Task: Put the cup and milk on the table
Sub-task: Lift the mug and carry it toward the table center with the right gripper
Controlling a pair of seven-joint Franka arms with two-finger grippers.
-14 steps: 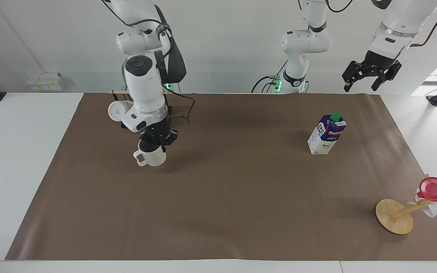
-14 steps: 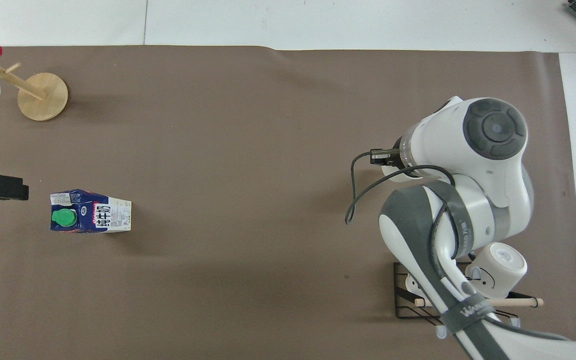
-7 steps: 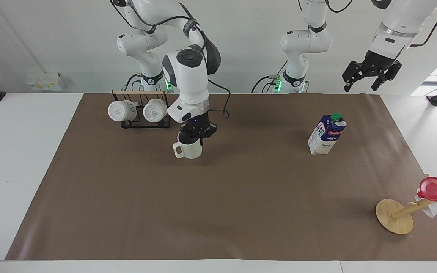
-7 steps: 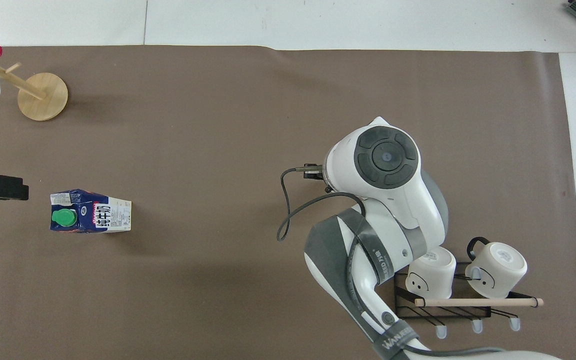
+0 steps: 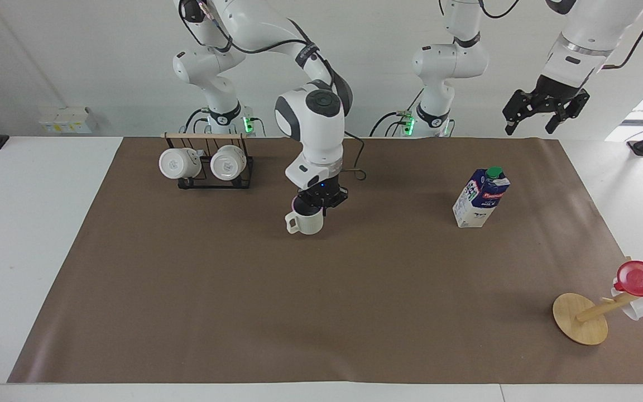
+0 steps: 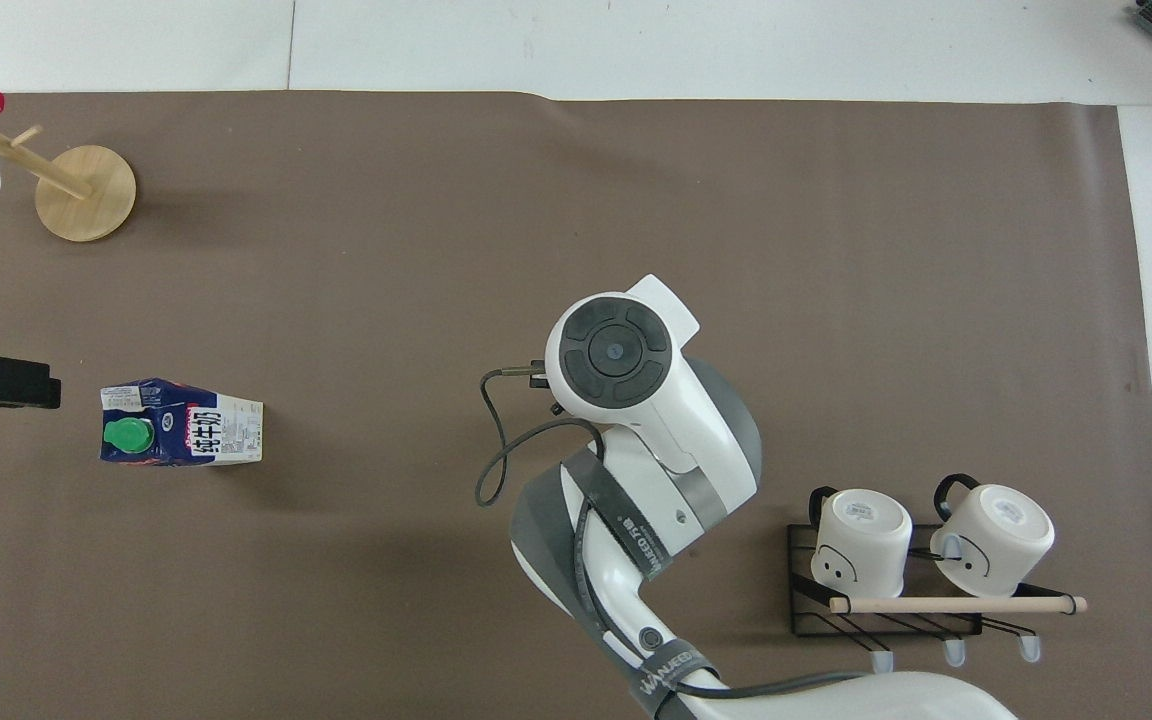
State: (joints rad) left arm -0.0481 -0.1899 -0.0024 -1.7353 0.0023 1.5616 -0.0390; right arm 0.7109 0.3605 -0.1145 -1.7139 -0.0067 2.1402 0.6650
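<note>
1. The desk (image 5: 31,234) is carrying a brown sheet as the work surface.
2. The milk (image 5: 481,197) is standing upright on the sheet toward the left arm's end, apparently waiting to be picked up.
3. The right end effector (image 5: 320,202) is gripping the cup (image 5: 306,221) by its rim, over mid-sheet, likely for set-down.
4. The left end effector (image 5: 545,109) is waiting open above the desk.
</note>
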